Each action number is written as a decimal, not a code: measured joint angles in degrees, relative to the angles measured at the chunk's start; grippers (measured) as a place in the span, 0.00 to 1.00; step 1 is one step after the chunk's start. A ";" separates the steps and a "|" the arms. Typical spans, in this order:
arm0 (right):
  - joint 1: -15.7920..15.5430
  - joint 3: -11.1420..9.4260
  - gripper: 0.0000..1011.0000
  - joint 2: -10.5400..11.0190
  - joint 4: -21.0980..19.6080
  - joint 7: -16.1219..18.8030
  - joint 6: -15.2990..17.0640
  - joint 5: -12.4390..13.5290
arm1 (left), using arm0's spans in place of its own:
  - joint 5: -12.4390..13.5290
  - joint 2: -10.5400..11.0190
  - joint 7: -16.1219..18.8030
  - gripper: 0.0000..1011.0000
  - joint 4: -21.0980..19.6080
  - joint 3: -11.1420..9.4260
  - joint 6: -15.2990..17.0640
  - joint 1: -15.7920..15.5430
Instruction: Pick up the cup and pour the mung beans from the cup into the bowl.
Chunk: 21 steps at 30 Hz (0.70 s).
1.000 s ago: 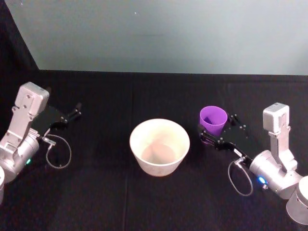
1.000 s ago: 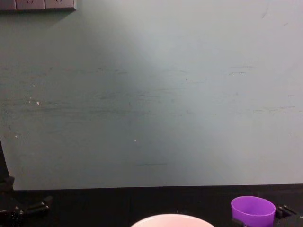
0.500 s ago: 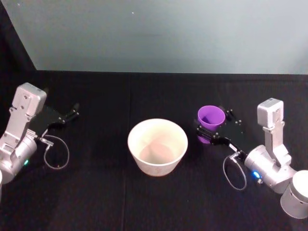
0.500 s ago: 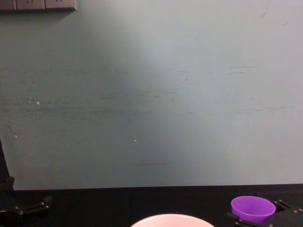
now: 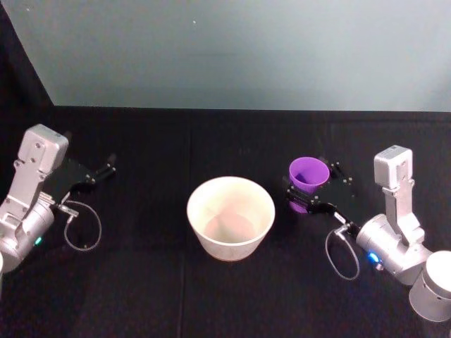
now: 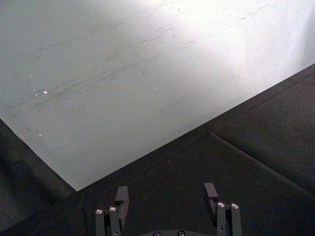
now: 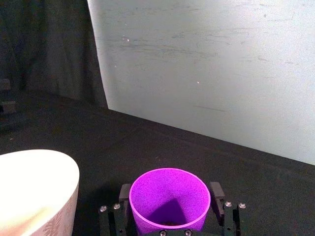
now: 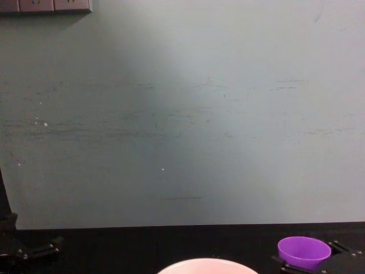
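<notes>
The left pincer (image 5: 107,164) rests spread and empty near the surface's (image 5: 232,296) left edge. The bowl (image 5: 231,179), mid-surface, looks empty. Just to its right, the right pincer (image 5: 311,189) is open around the upright cup (image 5: 309,176). Tipping and pouring remain.

A pale grey-green wall (image 8: 182,114) rises behind the table (image 5: 141,303), marked with faint horizontal scuffs and a few white specks. Grey socket plates (image 8: 45,5) sit at its upper left. Black cloth covers the table, and a dark surface (image 5: 17,63) borders the wall's left edge. The wall's left part lies in softer shadow.
</notes>
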State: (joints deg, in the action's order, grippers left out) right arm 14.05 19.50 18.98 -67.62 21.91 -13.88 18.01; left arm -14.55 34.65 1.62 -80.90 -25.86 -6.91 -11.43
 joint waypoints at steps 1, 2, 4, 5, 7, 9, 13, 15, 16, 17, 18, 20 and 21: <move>0.00 0.01 0.99 0.01 -0.01 0.00 0.00 0.01 | 0.00 0.00 0.00 0.99 0.00 0.00 0.00 0.00; 0.00 0.02 0.99 0.01 -0.01 -0.01 0.00 0.01 | 0.00 0.00 0.00 0.99 0.00 0.00 0.00 0.00; 0.00 0.02 0.99 0.02 -0.02 -0.01 0.00 0.02 | 0.00 0.00 0.00 0.99 0.00 0.00 0.00 0.00; 0.00 0.03 0.99 0.02 -0.02 -0.01 0.00 0.02 | 0.00 0.00 0.00 0.99 0.00 0.00 0.00 0.00; -0.01 0.04 0.96 0.03 -0.03 -0.01 0.00 0.05 | 0.00 0.00 0.00 0.99 0.00 0.00 0.00 0.00; -0.02 0.06 0.92 0.04 -0.05 -0.02 0.00 0.07 | 0.00 0.00 0.00 0.99 0.00 0.00 0.00 0.00; -0.03 0.08 0.81 0.06 -0.07 -0.02 -0.02 0.09 | 0.00 0.00 0.00 0.99 0.00 0.00 0.00 0.00; -0.03 0.09 0.79 0.07 -0.09 -0.02 -0.02 0.10 | 0.00 0.00 0.00 0.99 0.00 0.00 0.00 0.00; -0.03 0.10 0.78 0.08 -0.10 -0.02 -0.03 0.11 | 0.00 0.00 0.00 0.99 0.00 0.00 0.00 0.00; -0.03 0.10 0.77 0.08 -0.10 -0.02 -0.03 0.12 | 0.00 0.00 0.00 0.99 0.00 0.00 0.00 0.00; -0.03 0.11 0.77 0.09 -0.10 -0.02 -0.03 0.12 | 0.00 0.00 0.00 0.99 0.00 0.00 0.00 0.00; -0.03 0.11 0.76 0.10 -0.11 -0.02 -0.03 0.13 | 0.00 0.00 0.00 0.99 0.00 0.00 0.00 0.00; -0.03 0.11 0.76 0.10 -0.11 -0.02 -0.03 0.13 | 0.00 0.00 0.00 0.99 0.00 0.00 0.00 0.00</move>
State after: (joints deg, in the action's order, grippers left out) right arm 14.01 19.61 19.08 -67.74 21.88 -13.91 18.14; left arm -14.54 34.65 1.62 -80.90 -25.86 -6.91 -11.43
